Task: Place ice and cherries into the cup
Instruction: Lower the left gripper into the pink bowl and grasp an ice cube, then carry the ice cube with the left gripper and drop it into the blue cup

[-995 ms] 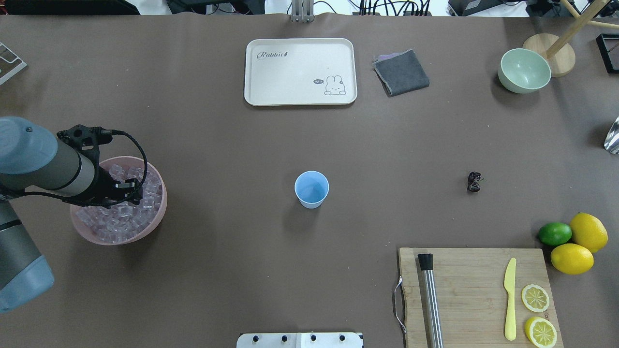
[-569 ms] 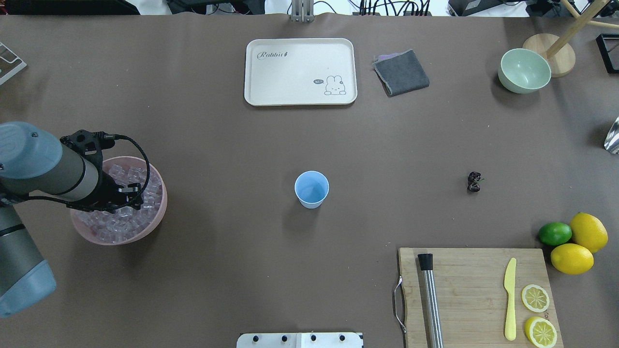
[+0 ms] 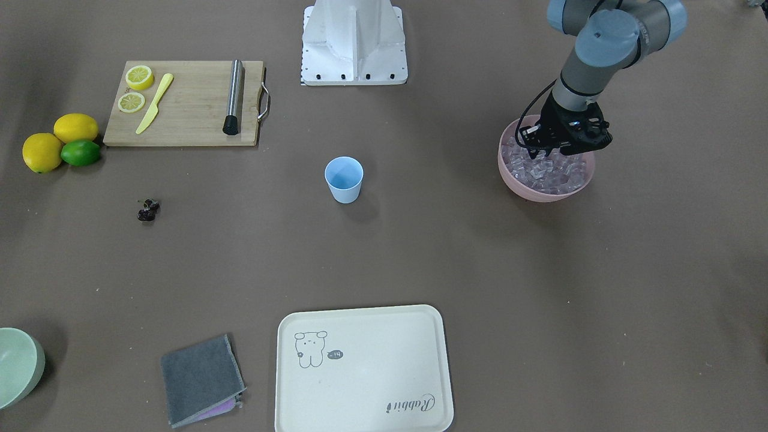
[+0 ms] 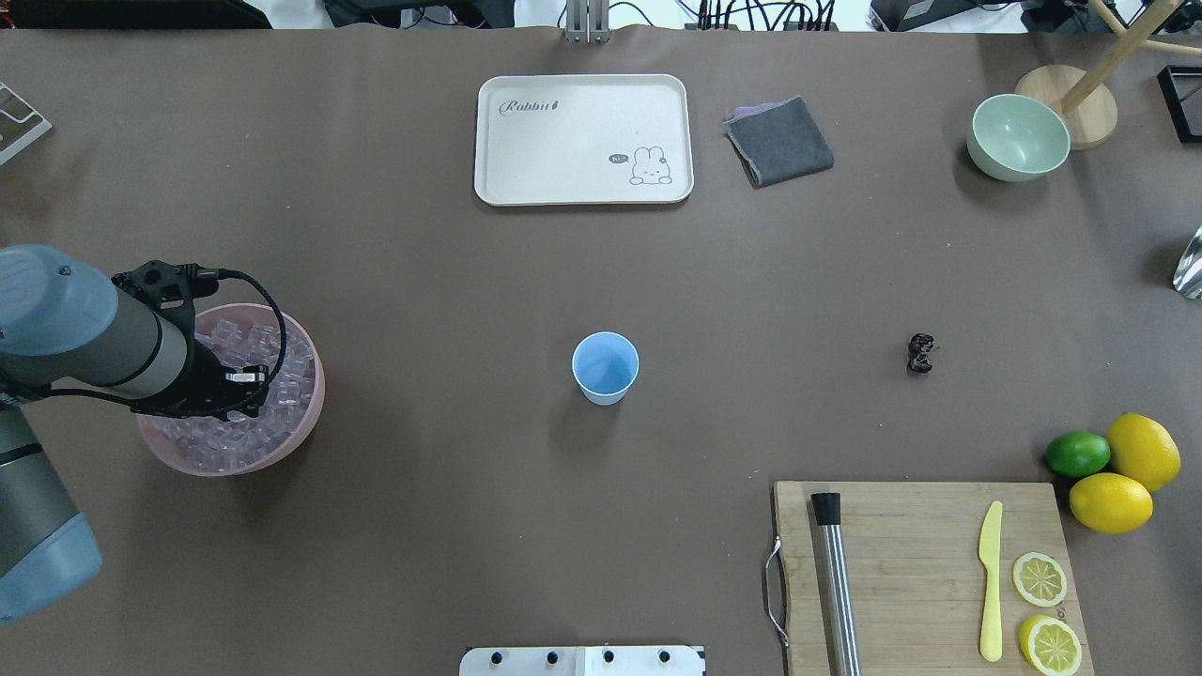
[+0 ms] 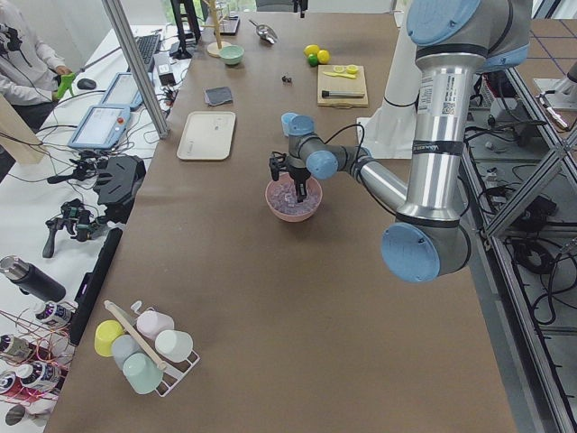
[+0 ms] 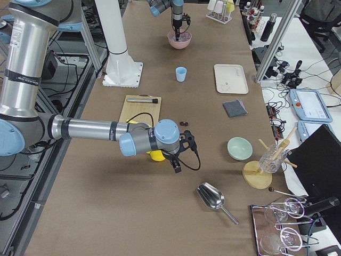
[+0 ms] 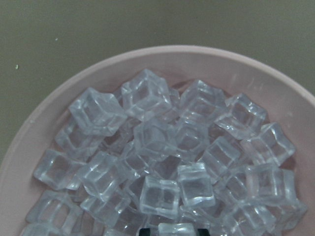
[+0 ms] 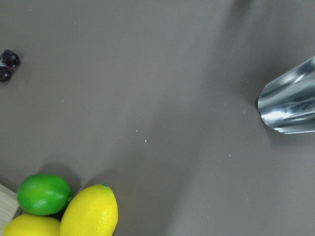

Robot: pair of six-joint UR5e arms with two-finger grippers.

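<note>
The light-blue cup (image 4: 605,366) stands upright and empty mid-table. The cherries (image 4: 921,353) lie on the table to its right, also in the right wrist view (image 8: 7,65). The ice (image 7: 147,132) fills a pink bowl (image 4: 310,413) at the left. My left gripper (image 4: 242,380) is down in the bowl; its dark fingertips (image 7: 143,230) show at the wrist view's bottom edge, apart, with one cube between them. My right gripper (image 6: 177,168) hovers over the table near the lemons, wide open.
A cream tray (image 4: 582,139), grey cloth (image 4: 779,141) and pale green bowl (image 4: 1019,136) lie at the far side. A cutting board (image 4: 901,563) with muddler, knife and lemon slices is near right, beside lemons (image 4: 1113,502) and a lime (image 4: 1077,453). A metal scoop (image 8: 290,101) lies at the right edge.
My left arm has shifted toward the robot and lowered, bringing the gripper deeper into the ice bowl. The cup and cherries have not moved.
</note>
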